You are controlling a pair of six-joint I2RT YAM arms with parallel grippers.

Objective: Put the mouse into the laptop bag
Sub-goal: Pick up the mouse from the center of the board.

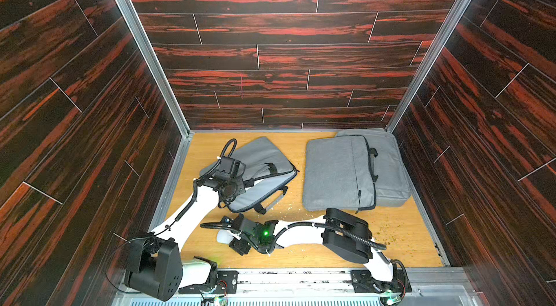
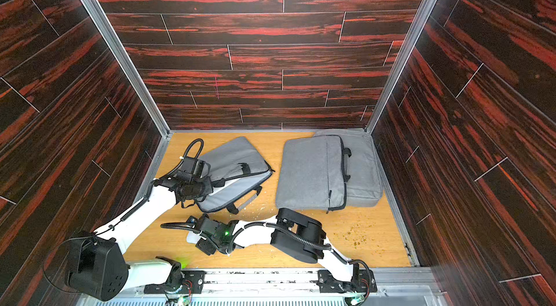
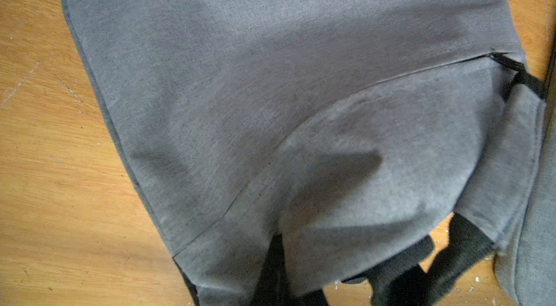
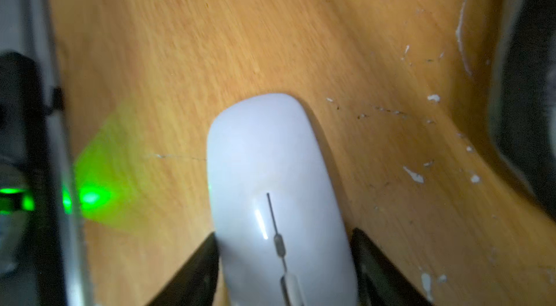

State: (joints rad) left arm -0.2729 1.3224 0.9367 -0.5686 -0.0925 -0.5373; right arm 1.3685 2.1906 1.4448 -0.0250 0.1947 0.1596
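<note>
Mouse (image 4: 279,199) on table (image 1: 391,244) near front edge, wheel end cut off in wrist view; flanked by right gripper (image 4: 282,235), pinching or not unclear. Left gripper (image 1: 244,180) fingers hidden, pressed together, seemingly on bag (image 1: 261,154) flap.

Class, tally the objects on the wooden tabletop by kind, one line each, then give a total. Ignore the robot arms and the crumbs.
Grey laptop bags: 3 (open bag, upper stacked bag, lower stacked bag)
White computer mouse: 1
Total: 4
</note>
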